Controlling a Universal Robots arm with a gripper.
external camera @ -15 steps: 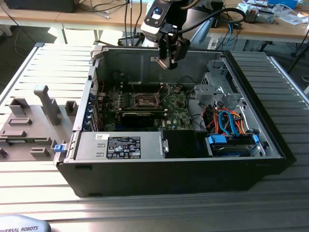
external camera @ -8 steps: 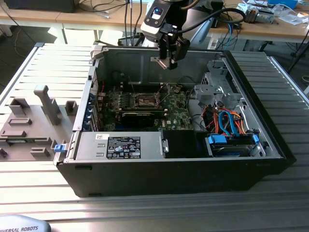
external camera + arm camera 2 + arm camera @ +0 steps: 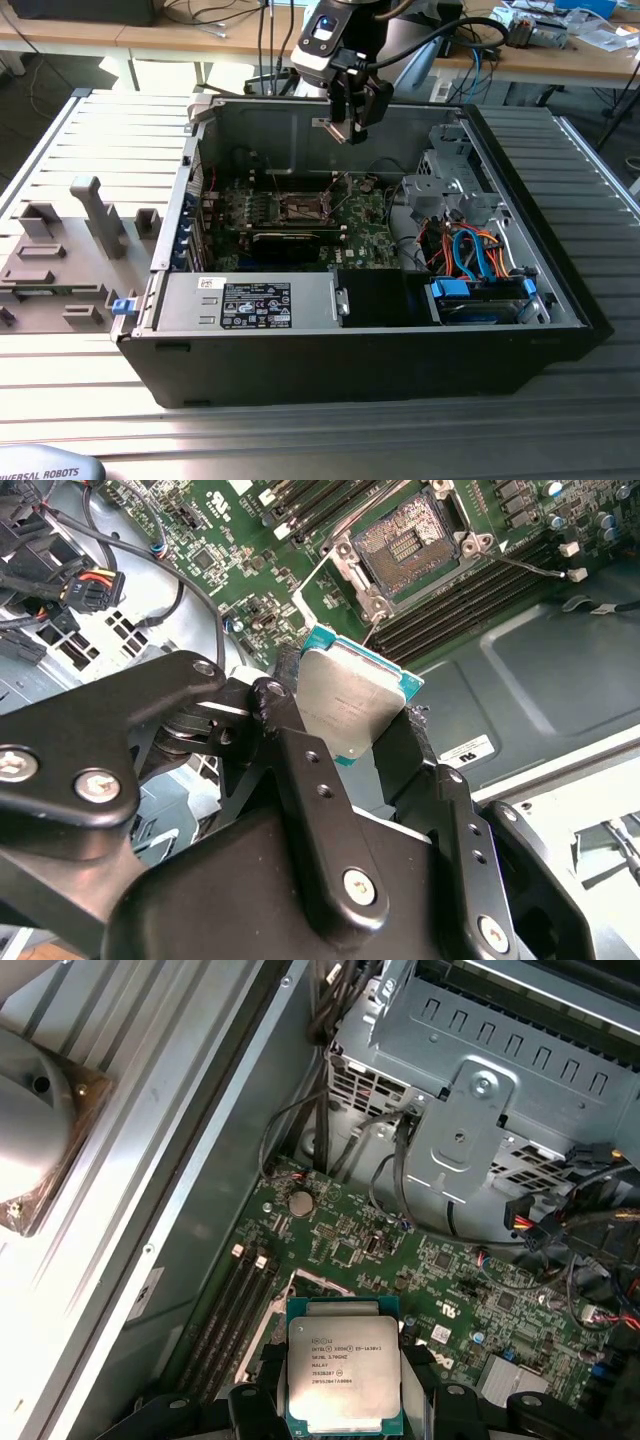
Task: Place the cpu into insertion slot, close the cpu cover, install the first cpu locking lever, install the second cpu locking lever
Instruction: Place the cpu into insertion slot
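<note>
Above the open computer case on the ribbed worktop, the tool hangs over the motherboard, clamped on the cpu by two opposite edges, metal top facing the first wrist camera. The first step is in hand: the chip is aloft, well apart from the insertion slot, which lies bare with its contact field exposed. Seating it probably calls for bringing the chip level and square over that slot, corners matched, before letting go. By count: one cpu, one slot, one tool with two fingers, and what look like two thin wire levers standing free beside the slot.
</note>
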